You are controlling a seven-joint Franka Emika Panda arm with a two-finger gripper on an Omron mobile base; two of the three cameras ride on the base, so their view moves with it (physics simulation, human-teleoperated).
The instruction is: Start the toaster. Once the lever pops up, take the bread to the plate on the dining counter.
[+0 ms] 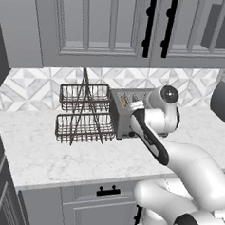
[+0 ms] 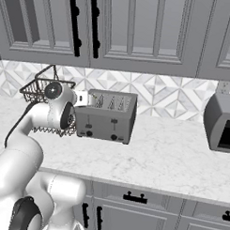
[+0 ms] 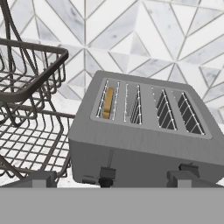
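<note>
Wide-open, empty gripper (image 3: pixel 109 178) just before the toaster (image 3: pixel 144 135), bread (image 3: pixel 107 103) in its leftmost slot.

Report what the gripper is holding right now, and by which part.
Nothing is held. The gripper is open, its fingertips spread apart in front of the toaster, and the bread sits in the leftmost slot.

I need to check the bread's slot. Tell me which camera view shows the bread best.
The hand view: the bread stands in the toaster's leftmost slot. The left base view gives a small tan sliver; in the right base view I can't make it out.
</note>
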